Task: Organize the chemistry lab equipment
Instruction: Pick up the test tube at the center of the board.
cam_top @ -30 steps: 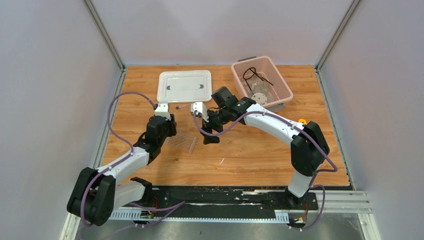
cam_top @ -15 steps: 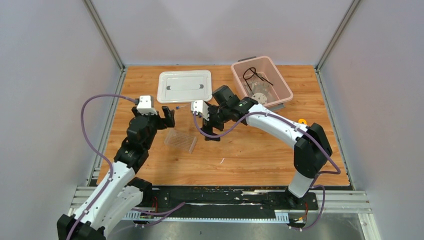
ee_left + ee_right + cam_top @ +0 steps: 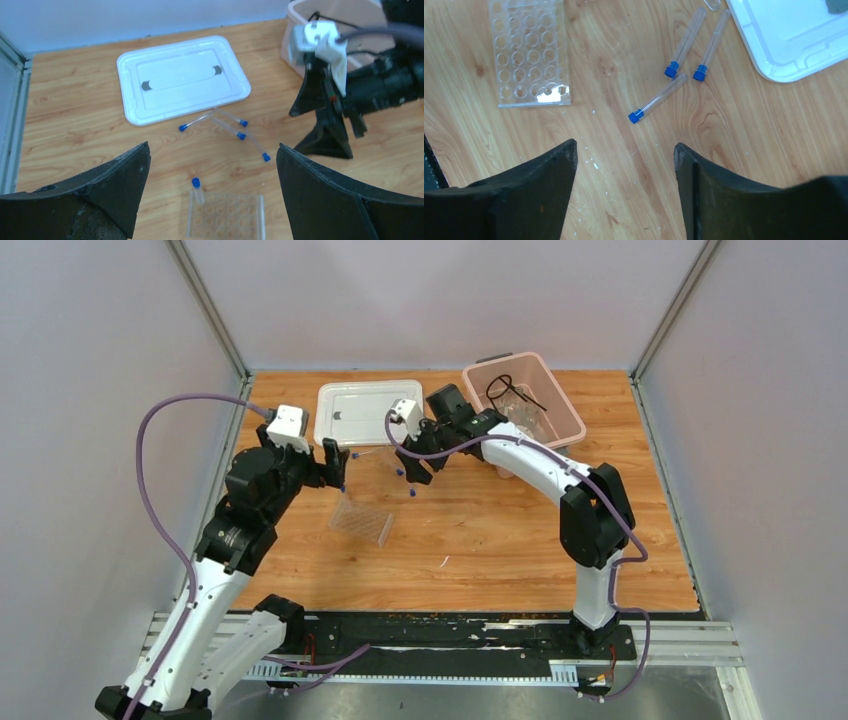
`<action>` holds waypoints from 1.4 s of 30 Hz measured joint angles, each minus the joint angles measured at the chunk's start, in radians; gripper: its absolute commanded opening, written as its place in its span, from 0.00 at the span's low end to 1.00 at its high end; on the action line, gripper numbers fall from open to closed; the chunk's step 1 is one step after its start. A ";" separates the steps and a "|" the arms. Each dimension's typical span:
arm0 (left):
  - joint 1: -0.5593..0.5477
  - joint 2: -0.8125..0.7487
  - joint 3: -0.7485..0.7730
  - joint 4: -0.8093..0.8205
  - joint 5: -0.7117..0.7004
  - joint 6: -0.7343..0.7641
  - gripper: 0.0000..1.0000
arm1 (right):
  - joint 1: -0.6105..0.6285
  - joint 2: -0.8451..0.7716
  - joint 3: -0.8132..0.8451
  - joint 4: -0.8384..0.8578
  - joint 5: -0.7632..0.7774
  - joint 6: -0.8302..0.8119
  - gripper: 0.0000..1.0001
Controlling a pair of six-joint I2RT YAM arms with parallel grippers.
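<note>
Along white lid (image 3: 180,85) edge, blue-capped tubes (image 3: 229,128), rack (image 3: 225,216) apart

Blue-capped tubes (image 3: 659,98), clear-bodied, dot the honey-orange wood-grain bench (image 3: 480,540) at centre frame, beside a clear tube rack (image 3: 529,52) patterned with rows of round holes. A white lid (image 3: 368,412) sits upper centre, a pink bin (image 3: 570,420) upper right. The left claw (image 3: 212,146) and right claw (image 3: 624,145) are black.

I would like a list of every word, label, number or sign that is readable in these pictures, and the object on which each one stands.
None can be read.
The white lid bears only two dark half-round marks, no letters.
The clear tube rack, the blue-capped tubes and the pink bin show no print.
The arms show no legible marking in any view.
</note>
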 measured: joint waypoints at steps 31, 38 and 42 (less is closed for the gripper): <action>0.000 -0.154 -0.128 -0.116 -0.030 0.101 1.00 | 0.036 0.288 0.125 0.045 0.266 0.494 0.41; 0.000 -0.154 -0.128 -0.116 -0.026 0.101 1.00 | 0.045 0.307 0.125 0.045 0.283 0.497 0.40; 0.000 -0.154 -0.128 -0.116 -0.026 0.101 1.00 | 0.051 0.327 0.129 0.045 0.325 0.497 0.39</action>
